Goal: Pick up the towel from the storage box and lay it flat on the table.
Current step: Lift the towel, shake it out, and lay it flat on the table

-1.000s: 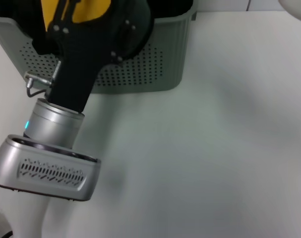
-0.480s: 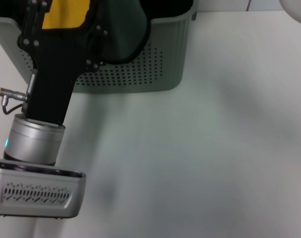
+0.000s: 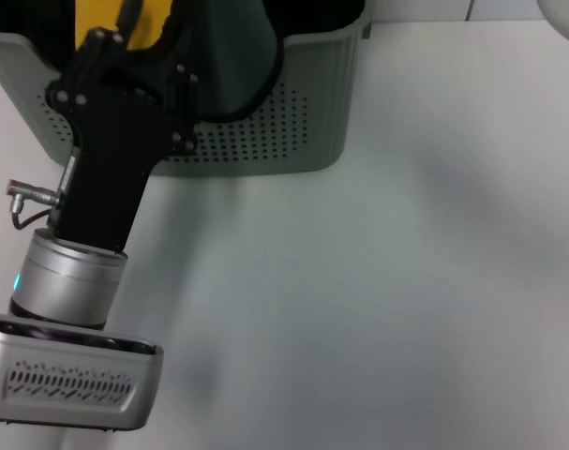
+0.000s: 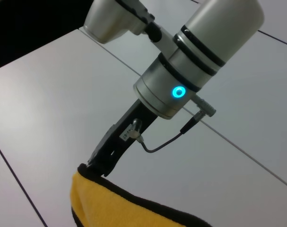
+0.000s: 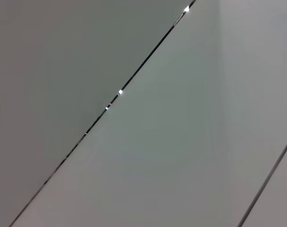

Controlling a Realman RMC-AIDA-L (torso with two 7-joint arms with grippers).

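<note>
left gripper [image 3: 125, 23]: my arm's come back over the box [image 3: 303, 122] front, fingers closing on towel [image 3: 223, 56]
towel: lifted, hanging from right gripper over box, not on bench [image 3: 378, 300]
right gripper: holding towel by a corner

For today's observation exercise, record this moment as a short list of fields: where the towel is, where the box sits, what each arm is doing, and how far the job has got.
towel: held up by the right gripper, hanging over the storage box
storage box: at the table's far edge
table: bare white surface in front of the box
left gripper: at the towel over the box
right arm: holding the towel up, just in at the top right of head view
progress: towel not yet on the table
</note>
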